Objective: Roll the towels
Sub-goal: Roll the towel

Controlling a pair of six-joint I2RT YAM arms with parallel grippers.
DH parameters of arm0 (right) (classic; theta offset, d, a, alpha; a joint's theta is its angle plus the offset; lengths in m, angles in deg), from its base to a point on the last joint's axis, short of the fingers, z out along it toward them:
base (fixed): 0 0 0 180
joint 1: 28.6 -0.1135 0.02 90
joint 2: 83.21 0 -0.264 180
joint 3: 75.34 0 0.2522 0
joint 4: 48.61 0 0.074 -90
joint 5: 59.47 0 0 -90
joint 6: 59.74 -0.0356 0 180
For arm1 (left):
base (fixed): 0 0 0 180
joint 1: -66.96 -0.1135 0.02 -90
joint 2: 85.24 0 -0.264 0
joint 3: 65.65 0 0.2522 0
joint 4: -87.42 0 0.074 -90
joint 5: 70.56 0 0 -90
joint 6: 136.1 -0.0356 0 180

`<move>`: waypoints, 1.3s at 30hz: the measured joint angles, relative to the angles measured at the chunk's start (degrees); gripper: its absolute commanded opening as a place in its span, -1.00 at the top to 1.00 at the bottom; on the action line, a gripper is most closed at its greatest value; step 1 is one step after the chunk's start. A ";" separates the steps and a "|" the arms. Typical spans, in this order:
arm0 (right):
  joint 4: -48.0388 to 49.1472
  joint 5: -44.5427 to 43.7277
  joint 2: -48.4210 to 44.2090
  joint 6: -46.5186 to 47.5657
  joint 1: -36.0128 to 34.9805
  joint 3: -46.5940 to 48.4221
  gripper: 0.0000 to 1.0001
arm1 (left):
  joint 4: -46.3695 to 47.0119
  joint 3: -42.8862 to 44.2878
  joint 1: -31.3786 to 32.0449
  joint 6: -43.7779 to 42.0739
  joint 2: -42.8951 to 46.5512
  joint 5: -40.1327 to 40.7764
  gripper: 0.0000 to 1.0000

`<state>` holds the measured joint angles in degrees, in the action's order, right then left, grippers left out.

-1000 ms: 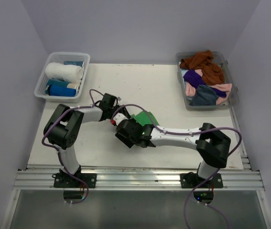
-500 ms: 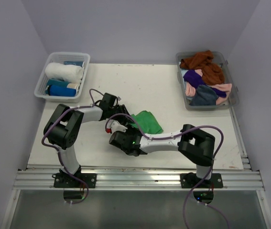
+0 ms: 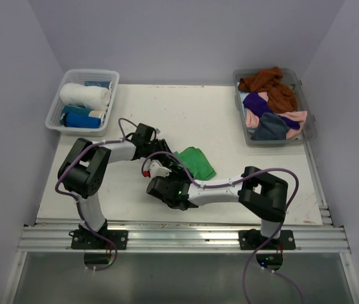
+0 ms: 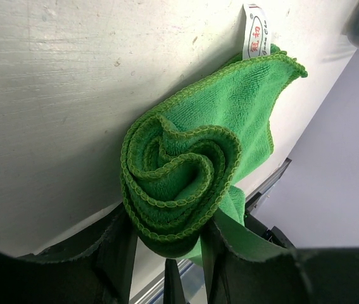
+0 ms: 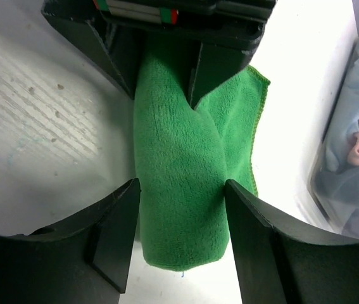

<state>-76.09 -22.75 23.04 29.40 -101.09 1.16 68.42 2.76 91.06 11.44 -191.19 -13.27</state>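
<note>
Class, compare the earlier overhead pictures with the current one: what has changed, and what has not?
The right arm drew back toward the near edge, elbow folding, and uncovered the green towel. The right gripper now straddles the roll. The left gripper stayed clamped on the roll. The basket and tub look unchanged.

Overhead view from behind; wrist views close, share green towel (image 3: 195, 163).

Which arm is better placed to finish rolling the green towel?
Left, probably: the left claw is shut on the spiral end of the green towel, so a wrist twist could wind it. The right claw only flanks it, grip unclear.
</note>
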 measured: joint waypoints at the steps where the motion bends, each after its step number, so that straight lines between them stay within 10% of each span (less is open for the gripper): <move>1: 0.11 -0.11 -0.20 0.04 -0.02 -0.39 -0.21 | 0.00 0.00 0.00 0.00 0.00 0.00 0.12; 11: 0.52 -1.55 1.09 -0.20 0.04 -0.50 -0.14 | -0.31 0.22 0.00 -0.04 0.00 0.02 0.13; 18: 1.16 -1.31 4.09 -1.88 1.86 -0.50 0.45 | -0.52 0.22 0.00 -0.07 0.07 0.24 0.10; 28: 3.39 15.50 -4.24 -5.73 8.63 -4.44 0.89 | -2.58 0.11 -0.48 -1.64 3.54 2.73 -0.75; 39: 9.90 36.76 -12.11 -13.90 17.09 -10.80 0.95 | -1.44 -3.08 -1.16 -2.62 9.03 2.86 -0.91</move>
<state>-66.18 14.01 10.94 15.50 -84.00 -9.63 66.98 -0.32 89.90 8.82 -182.17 -10.41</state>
